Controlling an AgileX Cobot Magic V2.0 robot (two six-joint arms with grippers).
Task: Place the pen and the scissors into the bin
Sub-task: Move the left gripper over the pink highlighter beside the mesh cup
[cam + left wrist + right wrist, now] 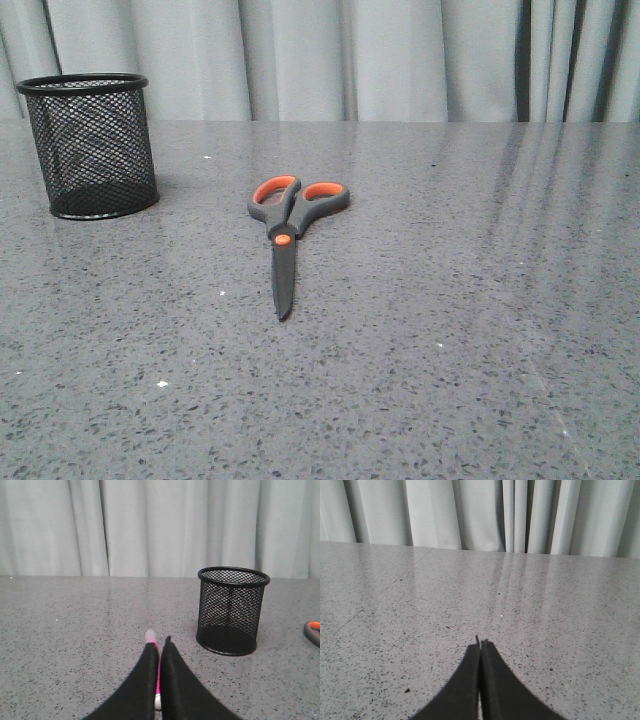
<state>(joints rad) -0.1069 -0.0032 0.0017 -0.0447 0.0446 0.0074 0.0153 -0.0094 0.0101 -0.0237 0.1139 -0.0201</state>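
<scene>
The scissors [285,235] lie flat at mid-table, orange-lined handles far, blades pointing towards me; one handle loop shows in the left wrist view [313,630]. The bin [90,145] stands upright at the far left and looks empty; it also shows in the left wrist view [232,611]. The pen [149,636] lies on the table left of the bin, seen only in the left wrist view, mostly hidden behind my left gripper [160,643], whose jaws are shut above it with a thin pink strip showing between them. My right gripper [480,642] is shut and empty over bare table. Neither gripper shows in the front view.
The grey speckled table [450,330] runs back to a pale curtain [400,60] along its far edge. The bin stands well short of that far edge.
</scene>
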